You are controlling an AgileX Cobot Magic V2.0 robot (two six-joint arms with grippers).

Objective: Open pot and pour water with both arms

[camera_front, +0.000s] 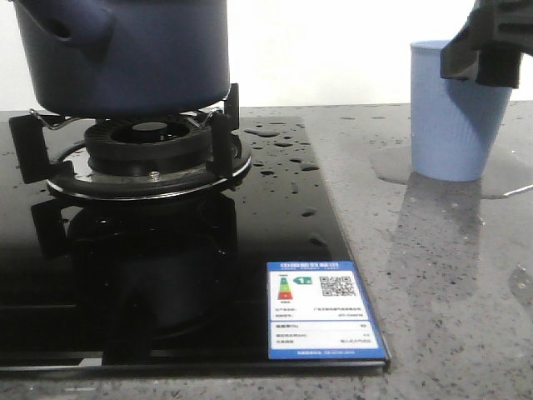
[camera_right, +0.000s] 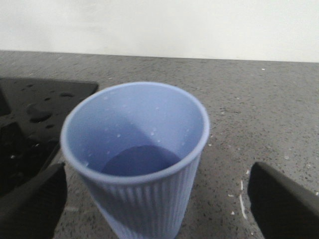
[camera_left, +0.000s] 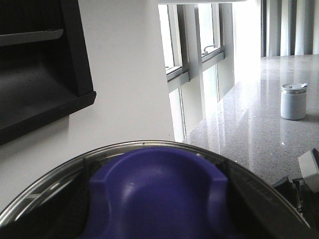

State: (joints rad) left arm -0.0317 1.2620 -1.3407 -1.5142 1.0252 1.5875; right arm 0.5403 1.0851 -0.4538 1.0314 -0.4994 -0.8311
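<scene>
Fingers (camera_right: 32, 199) of right pincer (camera_right: 159, 199) straddle cup (camera_right: 137, 159), untouching.

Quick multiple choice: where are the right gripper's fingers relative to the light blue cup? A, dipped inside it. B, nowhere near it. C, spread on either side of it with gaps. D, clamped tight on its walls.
C: in the right wrist view the two dark fingers sit to either side of the ribbed cup, with countertop visible in the gap beside it.

The pot (camera_front: 125, 54) sits on the burner (camera_front: 150, 150) at upper left; the cup (camera_front: 456, 112) stands on the counter (camera_front: 450, 275) at upper right.
</scene>
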